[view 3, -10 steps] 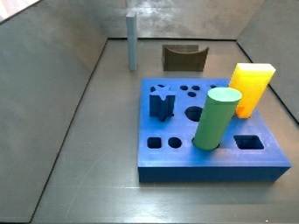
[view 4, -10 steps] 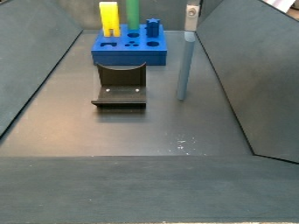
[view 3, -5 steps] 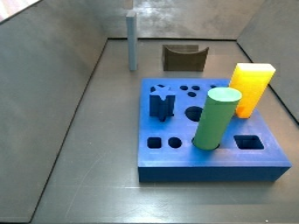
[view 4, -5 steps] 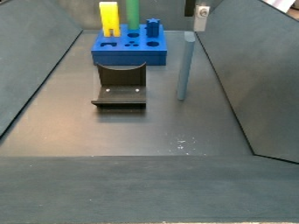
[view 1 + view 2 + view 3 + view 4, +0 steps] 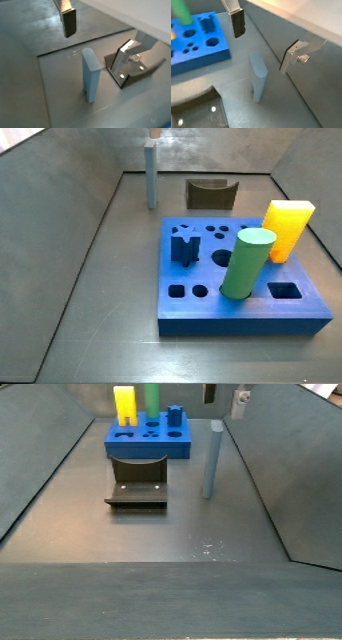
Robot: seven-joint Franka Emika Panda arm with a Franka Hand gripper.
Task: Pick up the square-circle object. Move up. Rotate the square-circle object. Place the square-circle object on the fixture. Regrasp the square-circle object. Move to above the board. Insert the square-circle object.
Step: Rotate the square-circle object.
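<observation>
The square-circle object [image 5: 151,178] is a slim light blue-grey peg standing upright on the floor by the far wall; it shows in both side views [image 5: 210,460] and both wrist views [image 5: 91,75] [image 5: 258,77]. My gripper [image 5: 223,397] hangs above its top, open and empty, with the fingers [image 5: 69,22] [image 5: 292,55] set wide to either side of the peg and clear of it. In a side view only its tip [image 5: 152,134] shows. The fixture [image 5: 210,194] [image 5: 136,480] stands beside the peg. The blue board [image 5: 305,304] [image 5: 147,451] [image 5: 201,52] lies beyond the fixture.
A tall green cylinder [image 5: 249,263] [image 5: 152,398] and a yellow block [image 5: 286,228] [image 5: 124,404] stand in the board. Grey walls enclose the floor, and the peg is close to one wall [image 5: 267,464].
The gripper's fingers have stayed spread apart above the peg's top. The peg, fixture and board have not moved.
</observation>
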